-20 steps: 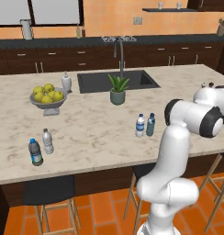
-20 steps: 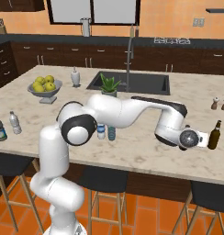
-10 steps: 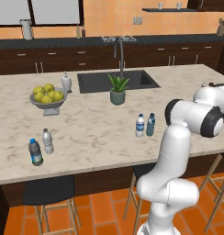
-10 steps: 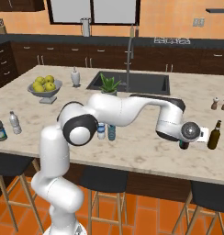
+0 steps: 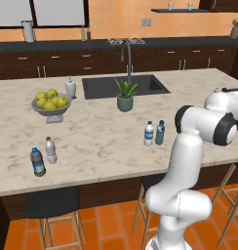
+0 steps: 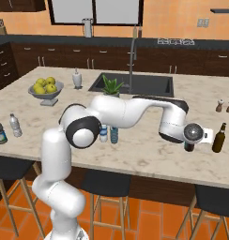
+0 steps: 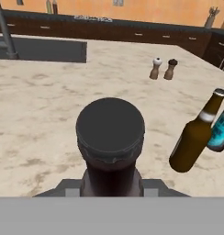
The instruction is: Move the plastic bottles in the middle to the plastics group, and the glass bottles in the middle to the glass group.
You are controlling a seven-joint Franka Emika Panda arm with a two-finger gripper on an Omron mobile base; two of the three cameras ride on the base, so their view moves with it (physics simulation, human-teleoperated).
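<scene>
- Bottles: left base view shows the two plastic bottles (image 5: 154,133) on the bench (image 5: 91,132), in front of the potted plant (image 5: 125,95).
- Right base view: gripper (image 6: 189,145) beside the brown glass bottle (image 6: 219,138).
- Hand view: gripper clamped on a dark-capped bottle (image 7: 110,137).

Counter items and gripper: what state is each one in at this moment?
gripper: shut on dark capped bottle, at counter's right end
brown glass bottle: upright, beside the gripper
two middle plastic bottles: upright, side by side, untouched
plastics pair: upright near left edge
salt and pepper shakers: upright
fruit bowl: full of yellow-green fruit
</scene>
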